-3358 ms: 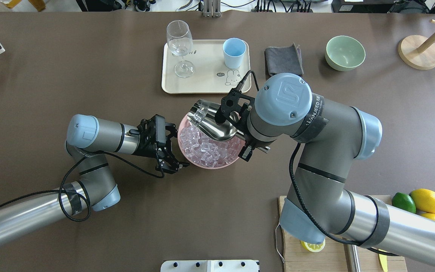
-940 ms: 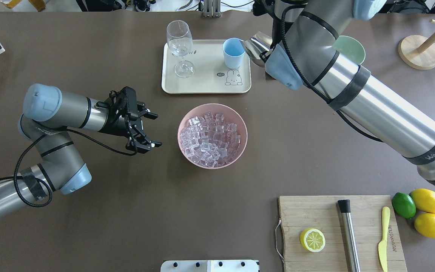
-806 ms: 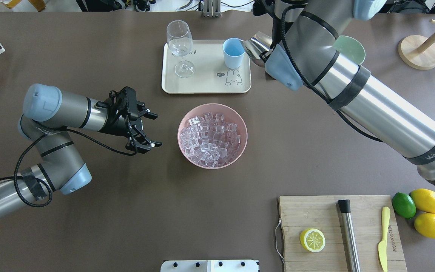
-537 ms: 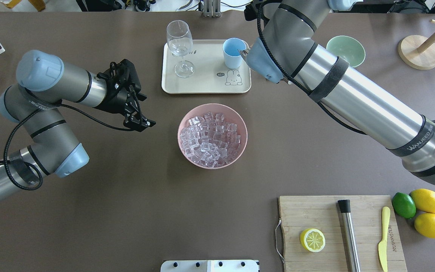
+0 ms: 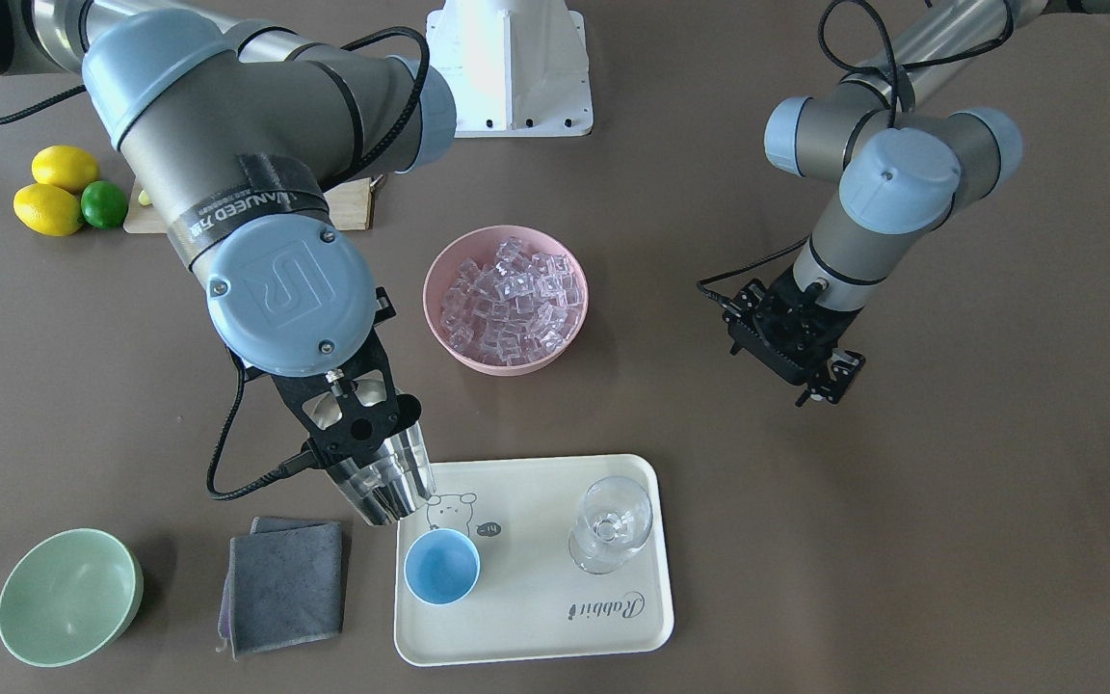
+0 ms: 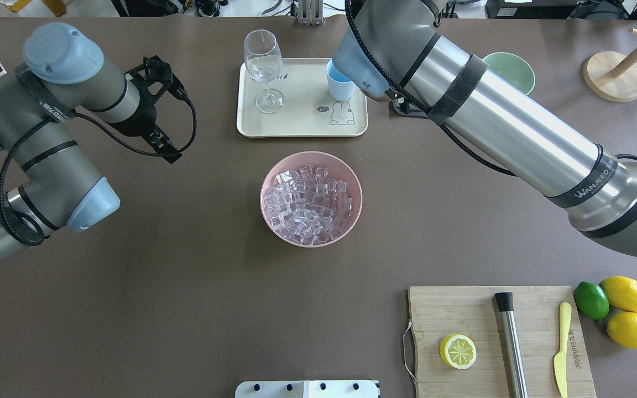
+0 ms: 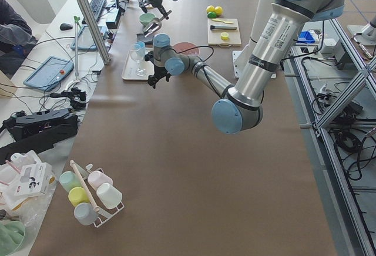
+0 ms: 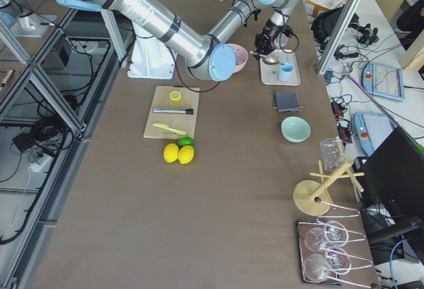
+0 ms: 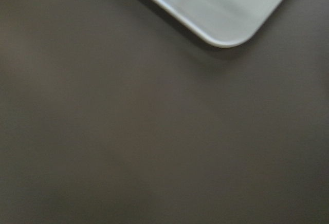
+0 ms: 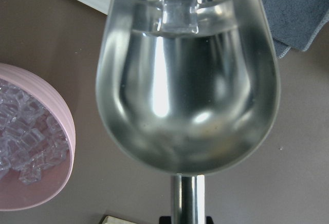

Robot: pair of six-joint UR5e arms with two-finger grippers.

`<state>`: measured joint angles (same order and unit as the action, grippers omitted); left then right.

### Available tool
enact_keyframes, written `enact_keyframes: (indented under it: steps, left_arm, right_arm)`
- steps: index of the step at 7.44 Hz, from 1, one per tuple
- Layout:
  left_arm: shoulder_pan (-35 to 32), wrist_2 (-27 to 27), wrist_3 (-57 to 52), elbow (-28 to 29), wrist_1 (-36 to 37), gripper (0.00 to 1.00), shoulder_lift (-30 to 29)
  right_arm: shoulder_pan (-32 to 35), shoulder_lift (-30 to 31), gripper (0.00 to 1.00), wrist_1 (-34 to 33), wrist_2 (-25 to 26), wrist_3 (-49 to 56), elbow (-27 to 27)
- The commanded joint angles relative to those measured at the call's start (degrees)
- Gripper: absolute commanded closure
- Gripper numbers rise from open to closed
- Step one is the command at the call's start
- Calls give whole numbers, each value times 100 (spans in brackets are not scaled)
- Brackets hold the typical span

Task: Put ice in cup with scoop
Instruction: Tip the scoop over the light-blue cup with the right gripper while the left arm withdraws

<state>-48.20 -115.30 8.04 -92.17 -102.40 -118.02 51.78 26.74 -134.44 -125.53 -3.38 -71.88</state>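
My right gripper [image 5: 355,424] is shut on the rod handle of the steel scoop [image 5: 386,482]. It holds the scoop at the tray's edge, close beside the light-blue cup [image 5: 441,567], mouth toward the tray. In the right wrist view one ice cube [image 10: 179,11] lies at the front lip of the scoop [image 10: 187,90]. The cup [image 6: 342,87] is partly hidden under my right arm in the overhead view, and so is the scoop. The ice heap [image 6: 308,202] fills the pink bowl [image 6: 354,182]. My left gripper [image 6: 179,128] is open and empty, well left of the bowl.
The cream tray [image 6: 296,124] also holds a clear stemmed glass [image 6: 263,61]. A grey cloth [image 5: 285,583] and a pale green bowl [image 5: 68,598] lie beside the tray. A cutting board [image 6: 462,309] carries a lemon half, a steel cylinder [image 6: 509,342] and a yellow knife. Lemons and a lime [image 6: 591,299] lie by it.
My right arm has carried the scoop from the pink bowl up to the tray beside the cup. My left gripper has moved away from the bowl's side and drawn back to the left.
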Motion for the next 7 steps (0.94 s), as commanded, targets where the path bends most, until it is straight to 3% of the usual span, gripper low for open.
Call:
enact_keyframes:
  steps: [1, 3, 5, 7]
  left_arm:
    - [-356, 862, 4, -238, 352, 2, 575]
    - [-819, 413, 66, -231, 458, 2, 833]
    - [-1898, -1074, 74, -179, 467, 2, 1717]
    - [-2664, -1389, 75, -178, 467, 2, 2438]
  right_arm:
    - [139, -457, 100, -12, 64, 214, 716]
    - [175, -922, 100, -12, 134, 312, 1323]
    - [175, -986, 100, -38, 196, 312, 1387]
    - [175, -1108, 100, -213, 144, 312, 1587]
